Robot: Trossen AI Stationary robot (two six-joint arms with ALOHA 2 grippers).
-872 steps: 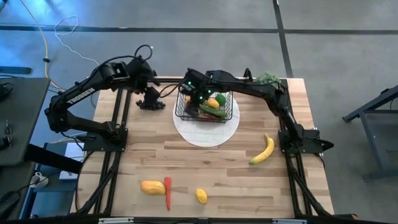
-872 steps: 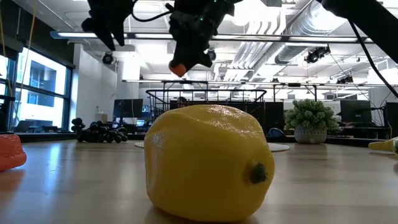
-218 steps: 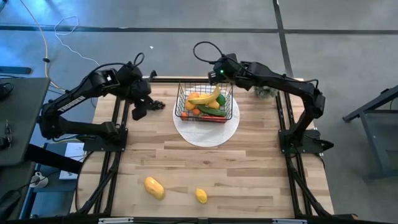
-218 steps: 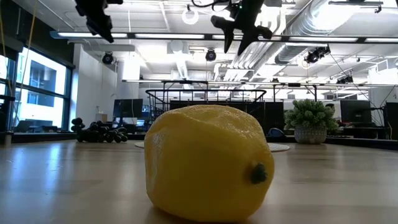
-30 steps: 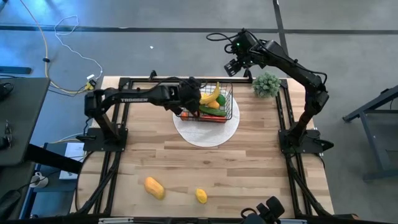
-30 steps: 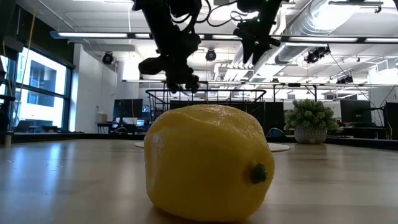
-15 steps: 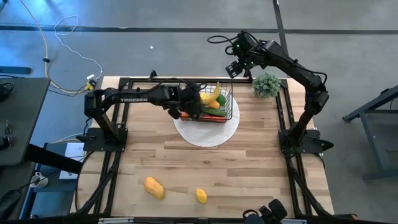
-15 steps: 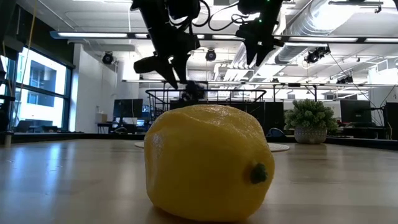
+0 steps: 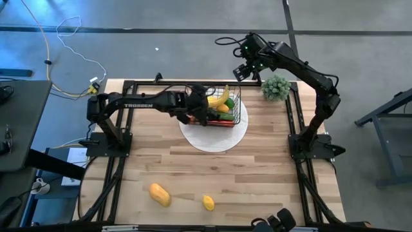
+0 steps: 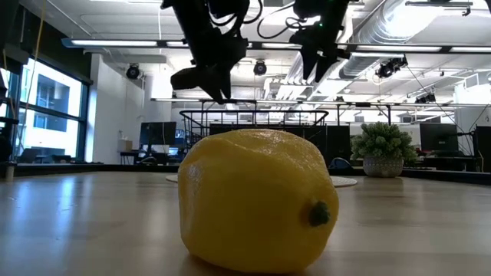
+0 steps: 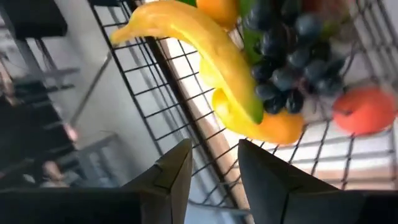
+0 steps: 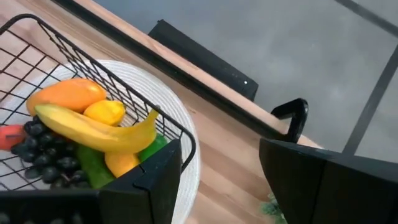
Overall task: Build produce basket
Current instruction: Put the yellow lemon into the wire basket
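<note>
The black wire basket [image 9: 237, 108] stands on a white disc [image 9: 212, 138] at the far middle of the table. In it lie a banana [image 11: 199, 43], dark grapes [image 11: 286, 68], an orange mango [image 12: 65, 93], a lemon [image 12: 106, 112] and green pieces. My left gripper [image 11: 214, 180] hangs open just above the basket's left rim [image 10: 230, 113], with nothing between its fingers. My right gripper [image 12: 221, 180] stands open higher up, beyond the basket's far right corner [image 9: 239, 87], holding nothing. A second mango [image 9: 159, 194] and a lemon [image 9: 208, 203] lie near the front edge.
A bushy green plant [image 9: 277, 87] stands at the far right corner, close to my right arm. The lemon [image 10: 257, 203] fills the middle of the low view. Bare wood lies between the disc and the two fruits at the front.
My left gripper has opened over the basket and let go of the dark grapes. They have dropped past the rim and now lie inside, beside the banana. My right gripper has moved up and away from the basket.
</note>
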